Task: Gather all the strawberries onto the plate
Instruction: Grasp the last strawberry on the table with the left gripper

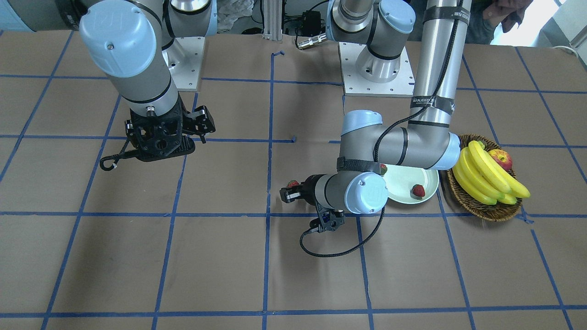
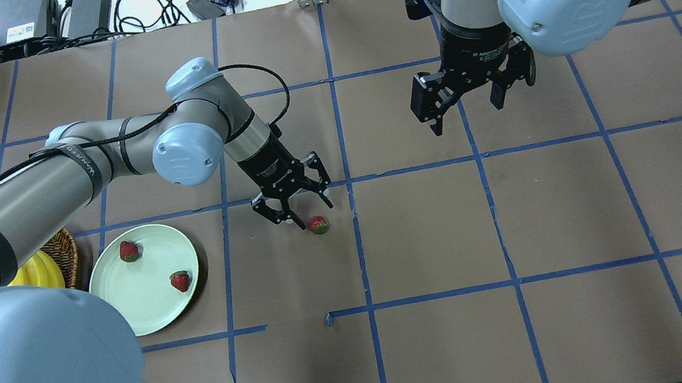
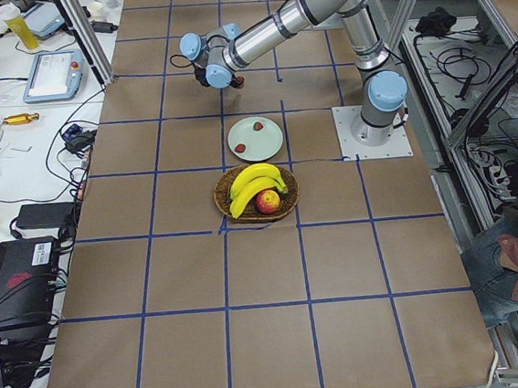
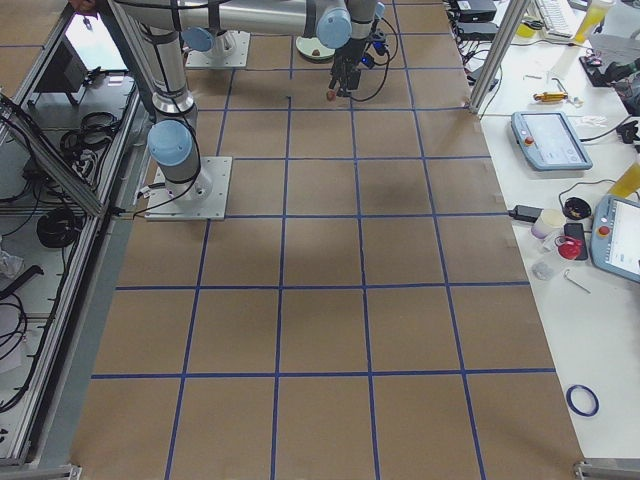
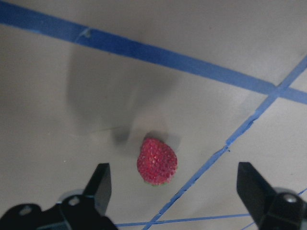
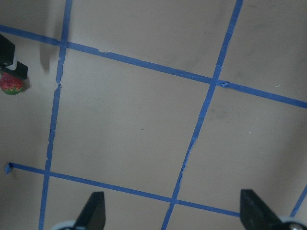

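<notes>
Basket [image 1: 486,213] just beside plate [image 1: 404,179]

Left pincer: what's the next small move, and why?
Probably ease the left pincer down around the last strawberry. The pincer is open, and the berry lies on the table between its fingers. The two other strawberries sit on the plate.

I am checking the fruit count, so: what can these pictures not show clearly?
Front-facing view: left arm covers part of the plate and most of one strawberry.
Overhead view: left arm hides most of the basket.
Exterior right view: loose strawberry too small for detail.
</notes>
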You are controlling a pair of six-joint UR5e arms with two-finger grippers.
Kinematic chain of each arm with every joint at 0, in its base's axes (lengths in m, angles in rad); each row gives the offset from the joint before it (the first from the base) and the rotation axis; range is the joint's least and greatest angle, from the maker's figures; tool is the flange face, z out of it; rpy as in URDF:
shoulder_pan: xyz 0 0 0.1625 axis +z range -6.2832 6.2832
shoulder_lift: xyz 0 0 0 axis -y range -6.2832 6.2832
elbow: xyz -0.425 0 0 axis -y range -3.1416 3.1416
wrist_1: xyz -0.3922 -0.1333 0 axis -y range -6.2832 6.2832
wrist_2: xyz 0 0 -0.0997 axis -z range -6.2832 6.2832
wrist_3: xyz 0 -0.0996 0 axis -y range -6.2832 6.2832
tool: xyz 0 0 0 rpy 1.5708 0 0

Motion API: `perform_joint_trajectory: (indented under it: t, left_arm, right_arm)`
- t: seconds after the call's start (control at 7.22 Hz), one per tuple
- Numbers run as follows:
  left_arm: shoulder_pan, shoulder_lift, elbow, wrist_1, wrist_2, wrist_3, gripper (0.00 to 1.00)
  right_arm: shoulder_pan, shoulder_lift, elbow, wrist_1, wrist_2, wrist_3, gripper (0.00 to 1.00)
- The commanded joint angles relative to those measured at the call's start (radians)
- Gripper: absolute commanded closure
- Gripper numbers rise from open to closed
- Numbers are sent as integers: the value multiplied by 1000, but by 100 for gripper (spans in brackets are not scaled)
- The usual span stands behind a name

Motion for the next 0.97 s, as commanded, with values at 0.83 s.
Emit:
perform_joint_trajectory:
  t: [0.83]
  left_arm:
    - [63,140,30,-193,376,152,100]
  right_arm:
    - [-3,0,0,-2,2,0,0]
